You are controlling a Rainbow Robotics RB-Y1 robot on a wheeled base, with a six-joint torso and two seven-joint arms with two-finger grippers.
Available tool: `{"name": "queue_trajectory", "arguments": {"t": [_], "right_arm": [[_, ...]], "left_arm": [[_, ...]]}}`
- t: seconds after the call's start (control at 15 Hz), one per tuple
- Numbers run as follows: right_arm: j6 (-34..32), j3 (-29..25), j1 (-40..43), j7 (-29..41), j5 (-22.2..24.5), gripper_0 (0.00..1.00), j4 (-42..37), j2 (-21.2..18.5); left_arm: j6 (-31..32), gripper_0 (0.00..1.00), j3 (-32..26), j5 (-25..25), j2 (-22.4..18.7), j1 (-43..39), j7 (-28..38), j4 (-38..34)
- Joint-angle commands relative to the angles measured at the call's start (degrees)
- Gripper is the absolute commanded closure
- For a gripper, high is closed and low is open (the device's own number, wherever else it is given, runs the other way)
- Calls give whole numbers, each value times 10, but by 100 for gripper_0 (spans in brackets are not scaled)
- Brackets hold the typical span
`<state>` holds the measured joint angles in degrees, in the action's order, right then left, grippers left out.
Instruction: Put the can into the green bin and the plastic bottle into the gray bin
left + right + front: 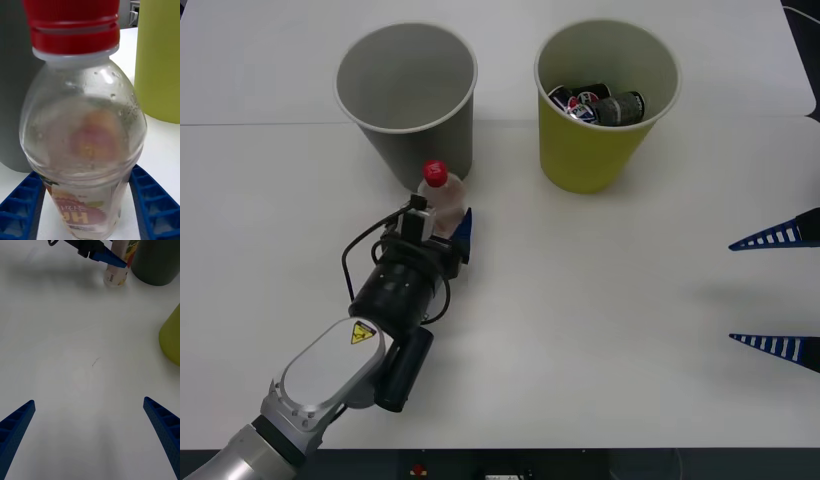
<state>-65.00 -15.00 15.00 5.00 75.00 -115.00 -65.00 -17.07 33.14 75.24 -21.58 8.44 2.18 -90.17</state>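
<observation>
Your left gripper [448, 232] is closing around the clear, red-capped plastic bottle [442, 196], upright just before the gray bin [408, 98]; your right gripper [776, 292] gapes wide.

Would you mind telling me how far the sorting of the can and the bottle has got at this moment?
Done: the can lies inside the green bin. In hand: the left gripper has its fingers on either side of the plastic bottle, which stands upright on the table just in front of the gray bin. Left: lifting the bottle and dropping it into the gray bin. The right gripper waits open at the table's right edge.
</observation>
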Motion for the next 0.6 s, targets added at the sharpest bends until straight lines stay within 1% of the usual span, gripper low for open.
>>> {"name": "queue_trajectory", "arguments": {"t": [0.07, 0.2, 0.33, 0.47, 0.6], "right_arm": [[0, 0, 0, 0, 0, 0, 0, 0], [0, 0, 0, 0, 0, 0, 0, 0], [0, 0, 0, 0, 0, 0, 0, 0], [0, 0, 0, 0, 0, 0, 0, 0], [0, 0, 0, 0, 0, 0, 0, 0]], "left_arm": [[0, 100, 0, 2, 0, 0, -1, -1], [2, 100, 0, 2, -1, 0, -1, 0], [17, 100, 0, 2, -12, 0, 0, -1], [42, 100, 1, 1, -34, -4, 6, -8], [64, 100, 0, -4, -62, -25, 13, -41]]}}
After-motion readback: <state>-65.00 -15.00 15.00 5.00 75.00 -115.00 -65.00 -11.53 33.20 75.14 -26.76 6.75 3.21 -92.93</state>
